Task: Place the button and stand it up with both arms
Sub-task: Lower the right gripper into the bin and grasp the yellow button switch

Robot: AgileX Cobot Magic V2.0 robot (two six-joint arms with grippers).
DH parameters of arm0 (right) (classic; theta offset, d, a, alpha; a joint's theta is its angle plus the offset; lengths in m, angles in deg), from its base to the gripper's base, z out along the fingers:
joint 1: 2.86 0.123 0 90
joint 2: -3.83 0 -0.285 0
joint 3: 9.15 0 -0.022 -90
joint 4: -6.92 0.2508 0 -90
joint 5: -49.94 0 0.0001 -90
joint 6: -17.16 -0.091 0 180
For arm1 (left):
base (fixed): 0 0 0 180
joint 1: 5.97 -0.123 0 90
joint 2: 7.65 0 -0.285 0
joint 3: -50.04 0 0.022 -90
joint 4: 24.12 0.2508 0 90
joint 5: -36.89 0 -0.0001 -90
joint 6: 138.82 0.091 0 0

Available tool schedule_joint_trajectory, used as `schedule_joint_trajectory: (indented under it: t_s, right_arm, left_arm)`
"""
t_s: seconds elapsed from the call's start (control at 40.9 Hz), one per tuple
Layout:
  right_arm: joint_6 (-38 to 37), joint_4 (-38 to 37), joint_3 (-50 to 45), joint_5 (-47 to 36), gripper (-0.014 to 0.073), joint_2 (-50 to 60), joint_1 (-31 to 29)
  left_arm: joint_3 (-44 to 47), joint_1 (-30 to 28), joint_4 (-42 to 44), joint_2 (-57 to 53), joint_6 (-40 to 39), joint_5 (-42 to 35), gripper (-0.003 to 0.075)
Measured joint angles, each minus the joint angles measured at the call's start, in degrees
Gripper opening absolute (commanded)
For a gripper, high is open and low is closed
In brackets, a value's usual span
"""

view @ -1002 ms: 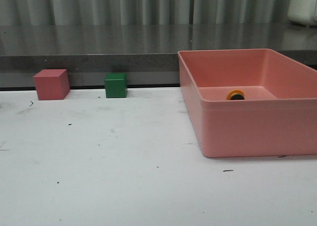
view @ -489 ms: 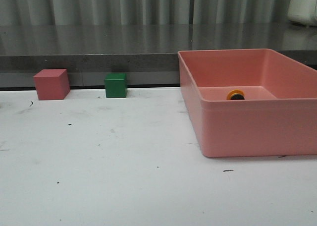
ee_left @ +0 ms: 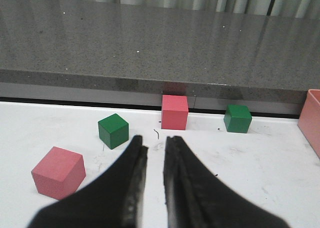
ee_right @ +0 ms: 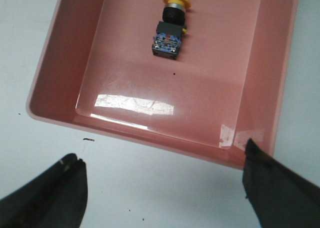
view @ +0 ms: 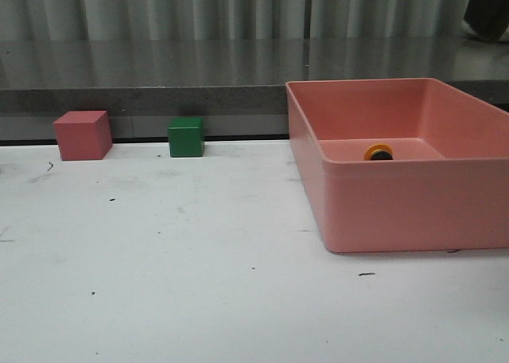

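Left gripper (ee_left: 154,153) sat over the table (view: 199,243) near the cubes, fingers nearly together, holding nothing. Button (ee_right: 170,23) lay on its side inside the pink bin (view: 398,208), yellow cap toward the far wall. It looked rigid, light, top-heavy; the rounded cap seemed slippery, so the boxy base looked the safer grip. Right gripper (ee_right: 160,188) hovered above the bin's near rim, spread wide, empty. Versus half a second earlier, the dark right arm had come in front of the pale shape at the front view's top right corner.
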Motion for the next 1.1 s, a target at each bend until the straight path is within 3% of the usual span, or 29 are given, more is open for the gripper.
schedule_joint_trajectory:
  t_s: [0.342, 0.635, 1.1]
  right_arm:
    - [-0.69, 0.13, 13.82, 2.38, 0.0644, -19.93, 0.57]
    - [-6.33, -0.88, 24.04, 2.73, 0.0644, -34.06, 0.57]
    - [-14.6, -3.64, 27.89, -0.55, 0.0644, -45.59, 0.57]
  left_arm:
    - [0.0, 0.0, 0.0, 0.0, 0.0, 0.0, -0.0002]
    - [0.0, 0.0, 0.0, 0.0, 0.0, 0.0, -0.002]
    - [0.0, 0.0, 0.0, 0.0, 0.0, 0.0, -0.002]
